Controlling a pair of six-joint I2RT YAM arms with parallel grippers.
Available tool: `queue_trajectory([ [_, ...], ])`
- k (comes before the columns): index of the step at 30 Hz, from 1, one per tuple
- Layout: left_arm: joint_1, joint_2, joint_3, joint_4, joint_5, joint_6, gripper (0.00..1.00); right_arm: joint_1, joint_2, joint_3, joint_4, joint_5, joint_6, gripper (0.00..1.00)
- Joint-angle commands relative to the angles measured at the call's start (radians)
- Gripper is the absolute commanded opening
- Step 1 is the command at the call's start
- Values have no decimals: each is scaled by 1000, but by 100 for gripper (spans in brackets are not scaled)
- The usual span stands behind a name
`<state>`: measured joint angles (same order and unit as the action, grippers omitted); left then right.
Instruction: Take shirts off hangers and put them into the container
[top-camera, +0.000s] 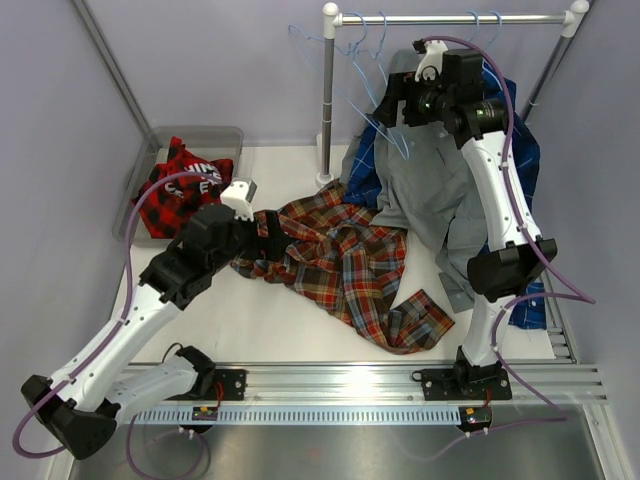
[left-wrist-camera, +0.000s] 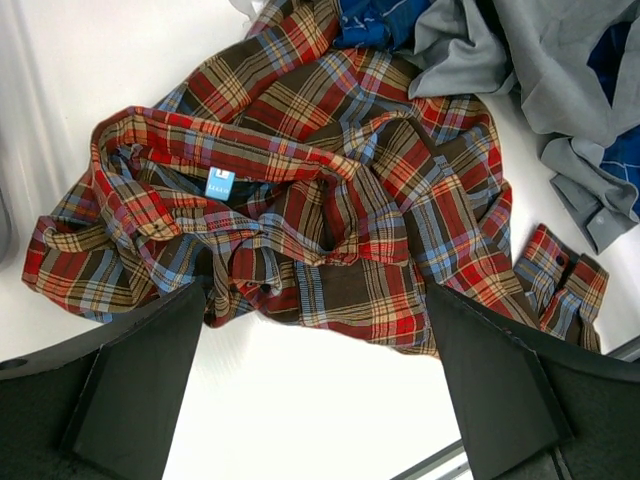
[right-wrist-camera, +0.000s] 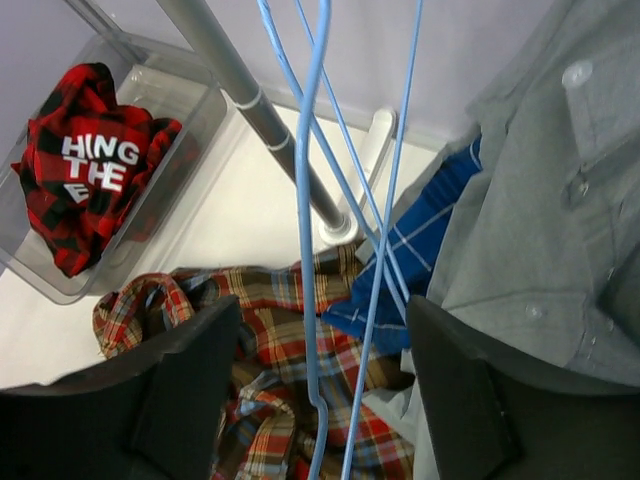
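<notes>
L gripper (left-wrist-camera: 315, 300): fingers (left-wrist-camera: 140, 380) spread fully, nothing held. They hang well above the orange-red-blue plaid shirt (left-wrist-camera: 330, 200), which lies crumpled on the table (top-camera: 300, 335) w/ collar label showing.

R gripper (right-wrist-camera: 322, 320): fingers (right-wrist-camera: 190, 390) apart, no grip. One wire of a light-blue hanger (right-wrist-camera: 308, 200) runs through the gap; per wrist view it touches neither finger. This hanger hooks on the rail (top-camera: 450, 18) at the rear.

Just R of this gripper the grey shirt (top-camera: 430, 190) drapes over the blue plaid shirt (top-camera: 525, 150); both slump from rack to table.

At rear L the red-black plaid shirt (top-camera: 185, 185), white lettering up, sits in the container (top-camera: 215, 135), well apart from both grippers.
</notes>
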<state>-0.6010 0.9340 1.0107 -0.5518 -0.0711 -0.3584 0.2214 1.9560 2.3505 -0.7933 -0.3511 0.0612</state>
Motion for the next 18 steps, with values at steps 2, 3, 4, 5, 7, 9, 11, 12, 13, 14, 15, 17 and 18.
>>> queue_trajectory([
  [2, -2, 31, -18, 23, 36, 3, 99, -4, -129, -16, -35, 14, -52, 96],
  [3, -12, 41, -21, 23, 28, 1, 99, -4, -149, -25, -38, 26, -52, 99],
  [4, -22, 67, -21, 23, 1, 1, 99, -4, -196, -52, -47, 49, -54, 99],
  [5, -32, 84, -17, 24, -15, -1, 99, -5, -222, -71, -50, 61, -55, 99],
  [7, -71, 124, -8, 26, -59, -1, 99, -4, -311, -114, -63, 101, -54, 99],
  [9, -114, 201, 15, 26, -113, -23, 99, -4, -379, -198, -63, 129, -47, 100],
  [11, -135, 290, 34, 27, -148, -83, 99, -4, -489, -316, -38, 150, -31, 100],
  [12, -147, 319, 48, 27, -163, -111, 99, -4, -527, -351, -31, 150, -24, 99],
  [13, -151, 350, 54, 27, -192, -138, 99, -4, -601, -393, -17, 159, -18, 99],
  [14, -155, 379, 61, 26, -215, -196, 99, -4, -636, -471, -6, 167, 5, 99],
  [15, -160, 432, 68, 27, -234, -224, 99, -4, -673, -509, 6, 167, 15, 99],
  [17, -167, 482, 78, 50, -282, -282, 99, -4, -773, -622, 31, 167, 40, 100],
  [18, -174, 506, 80, 64, -288, -293, 99, -4, -805, -655, 34, 158, 43, 99],
])
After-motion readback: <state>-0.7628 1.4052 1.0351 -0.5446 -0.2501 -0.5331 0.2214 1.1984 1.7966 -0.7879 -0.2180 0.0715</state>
